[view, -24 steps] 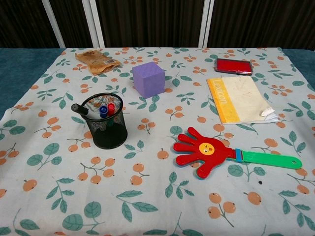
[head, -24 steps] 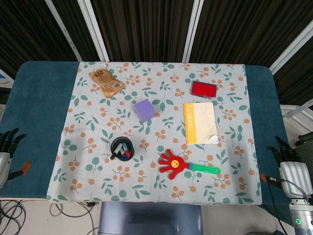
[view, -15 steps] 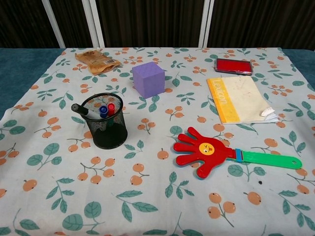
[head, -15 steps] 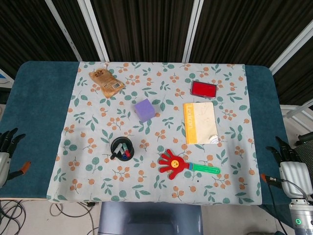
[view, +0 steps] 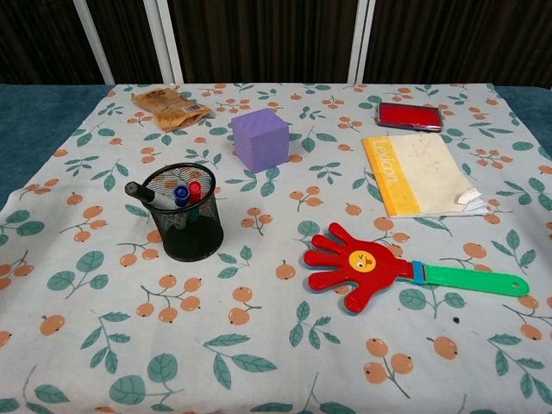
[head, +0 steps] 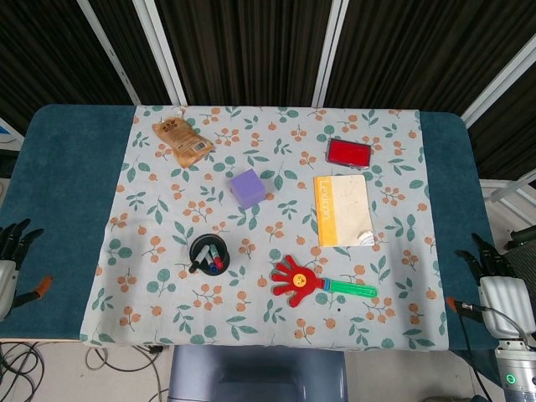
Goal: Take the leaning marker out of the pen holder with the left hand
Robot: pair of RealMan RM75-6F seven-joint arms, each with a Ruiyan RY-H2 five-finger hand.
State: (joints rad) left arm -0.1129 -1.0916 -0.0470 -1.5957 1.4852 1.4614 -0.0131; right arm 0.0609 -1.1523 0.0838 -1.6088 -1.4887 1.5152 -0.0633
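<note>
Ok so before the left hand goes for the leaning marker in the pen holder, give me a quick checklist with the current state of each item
1. Left hand empty, fingers apart: ok. It sits at the table's left edge in the head view, holding nothing.
2. Leaning marker reachable: ok. Its black cap pokes out over the left rim of the pen holder.
3. Pen holder upright: ok. It stands on the floral cloth.
4. Path from the left clear: ok. Only bare cloth lies between the hand and the holder.
5. Other markers tangled with it: cannot tell. The blue marker and red marker stand close beside it.
6. Right hand out of the way: ok. It is at the far right edge.
</note>
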